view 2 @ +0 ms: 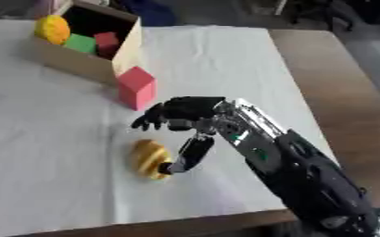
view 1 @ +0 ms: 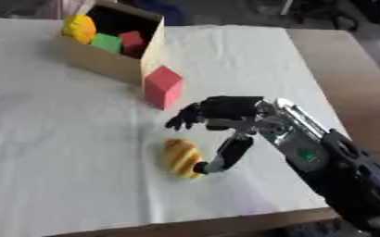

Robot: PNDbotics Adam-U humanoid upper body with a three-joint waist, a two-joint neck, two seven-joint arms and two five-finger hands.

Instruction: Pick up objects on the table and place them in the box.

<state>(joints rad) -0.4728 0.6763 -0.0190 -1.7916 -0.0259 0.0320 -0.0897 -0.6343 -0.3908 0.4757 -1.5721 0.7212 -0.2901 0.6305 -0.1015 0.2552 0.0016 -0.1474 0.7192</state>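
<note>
Bread-like yellow piece point(view 1: 181, 158) lies at lower centre of the worktop point(view 1: 55, 139), long axis running up-down the frame, with the right robot hand point(view 1: 225, 113) just to its right and above, fingers spread, holding nothing, thumb tip at its lower end; no left hand shows.

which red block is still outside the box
The bigger pinkish-red block, standing on the cloth against the box's near corner. The other, darker red block sits inside beside the green one.
</note>
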